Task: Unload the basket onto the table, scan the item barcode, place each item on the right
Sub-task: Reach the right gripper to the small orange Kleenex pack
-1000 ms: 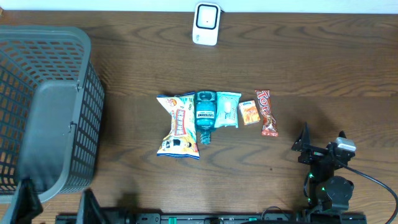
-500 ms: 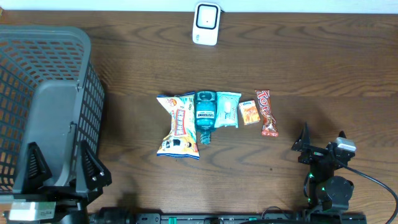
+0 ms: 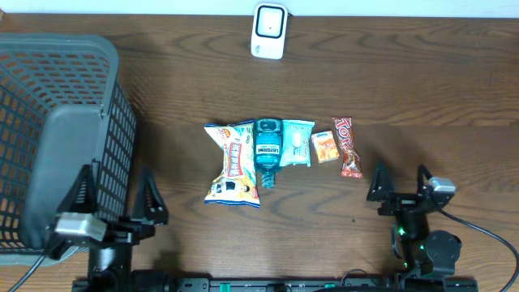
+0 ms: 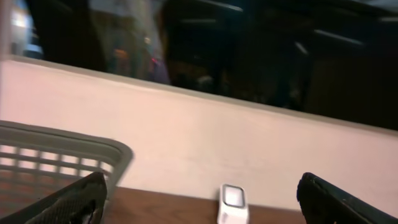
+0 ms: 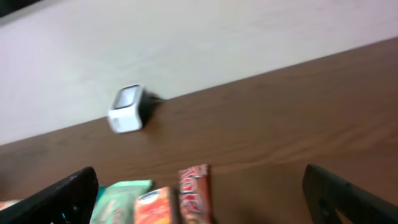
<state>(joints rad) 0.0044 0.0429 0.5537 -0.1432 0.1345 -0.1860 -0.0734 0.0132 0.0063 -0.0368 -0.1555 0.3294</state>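
While the left tool [image 3: 113, 197] beside the basket [image 3: 49, 97] and the right tool [image 3: 399, 188] were held wide open and empty, the packaged items [image 3: 268, 150] were seen lined up in the middle of the tabletop [image 3: 422, 89], well apart from the white scanner [image 3: 269, 31] at the far edge.

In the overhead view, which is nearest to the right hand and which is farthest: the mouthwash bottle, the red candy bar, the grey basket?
1. Red candy bar, just beyond the right hand, slightly to its left.
2. Mouthwash bottle, mid-table.
3. Grey basket, far left.
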